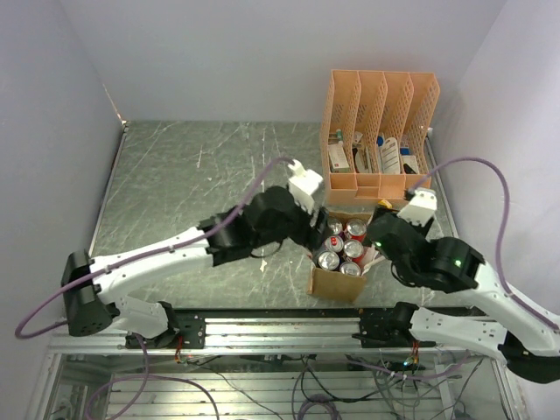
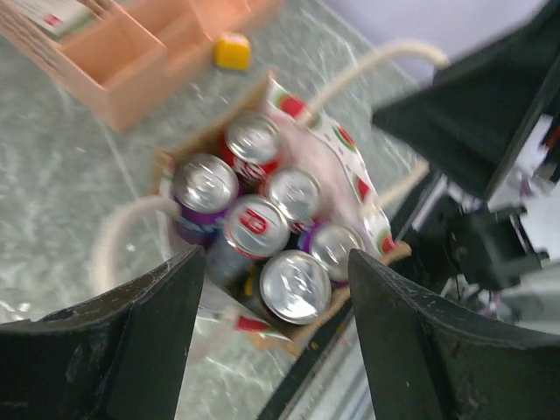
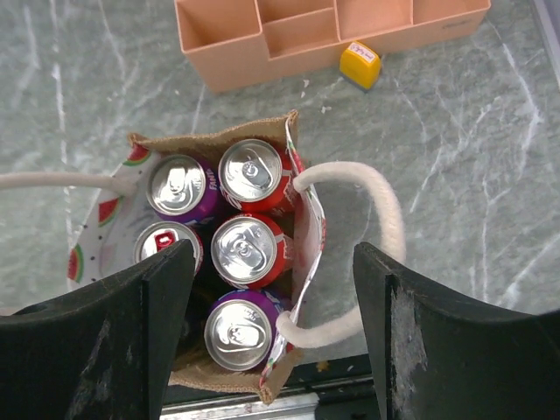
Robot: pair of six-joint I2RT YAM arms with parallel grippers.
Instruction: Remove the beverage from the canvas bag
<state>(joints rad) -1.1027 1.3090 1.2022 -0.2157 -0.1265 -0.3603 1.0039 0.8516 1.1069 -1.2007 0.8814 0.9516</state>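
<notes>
**Grey marbled table, bag of cans at the front edge, both grippers open above it**

Grey table (image 1: 192,166) runs wide and bare on your left and toward the back wall. That is your open room. White walls close in on three sides, and the right wall sits near the peach organizer (image 1: 376,105) at the back right. The metal rail lies along the near edge.

Canvas bag (image 1: 335,283) stands upright just in from that near edge, right of centre and in front of the organizer, apart from it. Its mouth is open, with the watermelon-print lining showing. One rope handle (image 3: 385,210) loops out on the side away from the left arm, and the other one flops the opposite way.

Cans (image 3: 249,249) stand upright and packed tight inside, red and purple, tops touching or nearly so. There is little gap between them and the bag walls.

Your left gripper (image 2: 276,260) hovers over the bag, fingers spread, nothing held. Your right gripper (image 3: 273,249) is also over it, fingers wide apart and empty.

Small yellow block (image 3: 360,66) lies between the bag and the organizer, just beside the organizer's front.
</notes>
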